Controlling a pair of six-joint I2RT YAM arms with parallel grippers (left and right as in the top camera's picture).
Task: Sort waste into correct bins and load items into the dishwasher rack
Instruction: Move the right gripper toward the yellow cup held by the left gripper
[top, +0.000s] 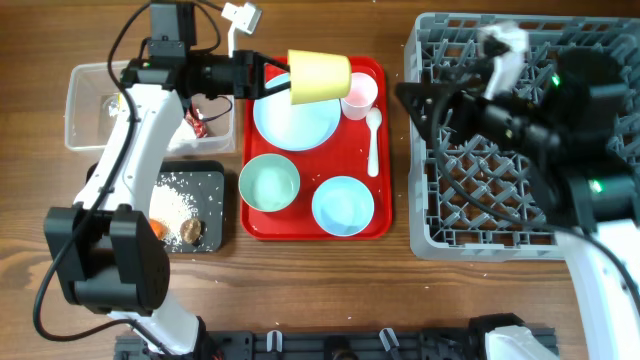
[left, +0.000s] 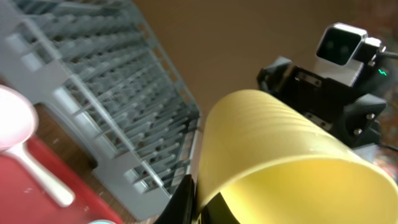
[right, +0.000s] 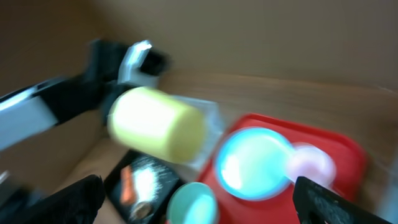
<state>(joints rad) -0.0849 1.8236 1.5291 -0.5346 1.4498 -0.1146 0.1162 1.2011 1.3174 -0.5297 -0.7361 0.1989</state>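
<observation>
Wood table (top: 300, 290) with tray (top: 381, 195) and rack (top: 480, 205).
Left gripper (top: 275, 78) pinches the yellow cup (top: 320, 75) sideways over the plate (top: 295, 130); right gripper (top: 418, 108) is spread wide.

Overhead is bright, even and mostly sharp, though the right arm (top: 510, 115) smears. The right wrist view is wholly blurred; the left wrist's cup (left: 280, 162) is sharp.
</observation>
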